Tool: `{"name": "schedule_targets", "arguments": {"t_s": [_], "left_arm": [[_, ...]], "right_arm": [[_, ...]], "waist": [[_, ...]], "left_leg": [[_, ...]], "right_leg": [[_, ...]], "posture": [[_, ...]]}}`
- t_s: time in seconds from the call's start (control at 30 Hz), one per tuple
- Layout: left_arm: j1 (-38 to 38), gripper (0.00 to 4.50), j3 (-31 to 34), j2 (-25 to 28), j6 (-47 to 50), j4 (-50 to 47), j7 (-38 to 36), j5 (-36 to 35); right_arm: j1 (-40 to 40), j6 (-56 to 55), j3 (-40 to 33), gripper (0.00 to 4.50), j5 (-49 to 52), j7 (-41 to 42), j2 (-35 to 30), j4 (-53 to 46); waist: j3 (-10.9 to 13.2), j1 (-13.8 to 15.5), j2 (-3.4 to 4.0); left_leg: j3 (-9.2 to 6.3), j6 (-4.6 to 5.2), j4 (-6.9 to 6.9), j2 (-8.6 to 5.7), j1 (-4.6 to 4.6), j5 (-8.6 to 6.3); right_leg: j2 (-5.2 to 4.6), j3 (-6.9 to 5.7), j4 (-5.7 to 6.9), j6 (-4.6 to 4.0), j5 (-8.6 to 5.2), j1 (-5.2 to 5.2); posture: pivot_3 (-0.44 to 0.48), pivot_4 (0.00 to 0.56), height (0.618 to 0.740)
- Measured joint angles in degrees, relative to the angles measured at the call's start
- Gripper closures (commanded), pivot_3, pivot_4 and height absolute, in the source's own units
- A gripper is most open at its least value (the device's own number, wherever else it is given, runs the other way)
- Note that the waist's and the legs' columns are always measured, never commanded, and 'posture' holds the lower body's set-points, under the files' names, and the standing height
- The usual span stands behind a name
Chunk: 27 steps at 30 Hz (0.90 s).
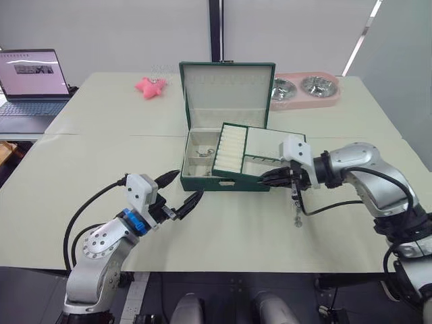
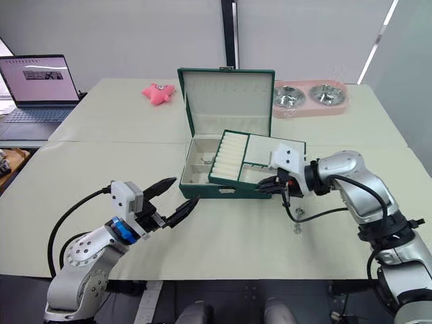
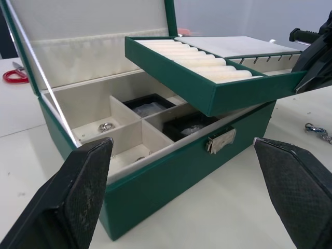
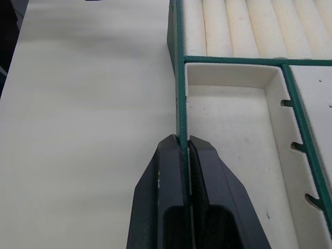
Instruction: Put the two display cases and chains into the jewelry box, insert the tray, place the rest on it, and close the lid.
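Pale cream desk [image 1: 223,236] surface carries all items. Nearest the robot, the left claw [image 1: 181,197] hovers just above the desk, its two black fingers spread wide and holding nothing, pointed at the front of the jewelry box [image 1: 202,181]. A small chain [image 1: 298,217] lies on the desk in front of the box, below the right arm. The right claw [image 1: 270,178] is closed on the front rim of the tray [image 1: 260,152], pinching its thin green wall between both fingers. The tray sits tilted across the right part of the open box, raised above the compartments. Two black display cases [image 3: 166,114] lie inside the box. The lid [image 1: 227,91] stands upright. Farther back sit a pink toy [image 1: 150,86], a pink double bowl [image 1: 305,88] and a laptop [image 1: 32,84].
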Motion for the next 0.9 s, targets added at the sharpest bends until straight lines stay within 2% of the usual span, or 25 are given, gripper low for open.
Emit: {"name": "schedule_targets", "arguments": {"t_s": [0.33,0.9], "left_arm": [[3.8,0.00,2.2,0.2,0.1,-3.0,2.7,-1.2],[7.5,0.00,2.9,-0.5,0.0,-5.5,7.2,-1.6]], "right_arm": [[-5.5,-4.2,5.3,4.47,-4.7,2.2,5.3,8.4],[-13.0,-10.9,6.4,4.47,-9.6,3.7,14.8,24.5]], "waist": [[0.0,0.0,0.00],[0.0,-0.2,0.00]], "left_leg": [[-0.02,0.00,0.00,0.00,0.00,0.00],[-0.03,0.00,-0.02,0.00,0.00,0.00]], "right_leg": [[-0.02,-0.03,-0.01,0.00,0.00,0.00],[-0.03,-0.03,0.02,0.00,0.00,-0.03]], "posture": [[0.000,0.150,0.740],[0.000,0.150,0.740]]}}
